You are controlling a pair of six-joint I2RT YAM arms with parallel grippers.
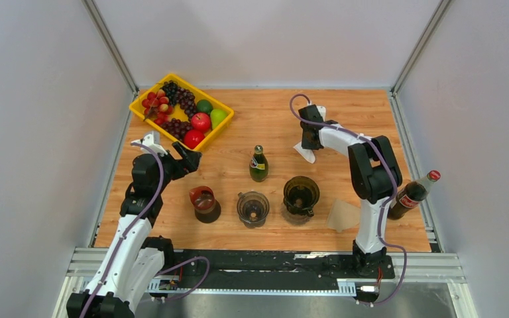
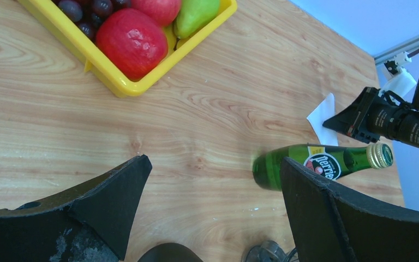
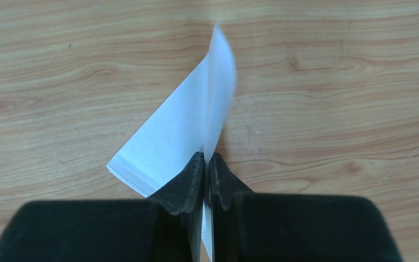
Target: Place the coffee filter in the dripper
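Observation:
My right gripper (image 1: 309,140) is shut on a white paper coffee filter (image 1: 305,154) and holds it just above the table at the back centre-right. In the right wrist view the filter (image 3: 185,128) stands up from between the closed fingertips of the gripper (image 3: 207,159). It also shows in the left wrist view (image 2: 323,116). Three drippers stand in a row near the front: a red-brown one (image 1: 204,202), a clear grey one (image 1: 252,209) and a dark brown one (image 1: 301,196). My left gripper (image 1: 189,158) is open and empty above the table (image 2: 214,160), behind the red-brown dripper.
A green Perrier bottle (image 1: 258,164) stands behind the drippers and shows in the left wrist view (image 2: 305,164). A yellow tray of fruit (image 1: 144,116) sits at the back left. A brown paper filter (image 1: 342,215) lies right of the dark dripper. A cola bottle (image 1: 414,192) stands at the right edge.

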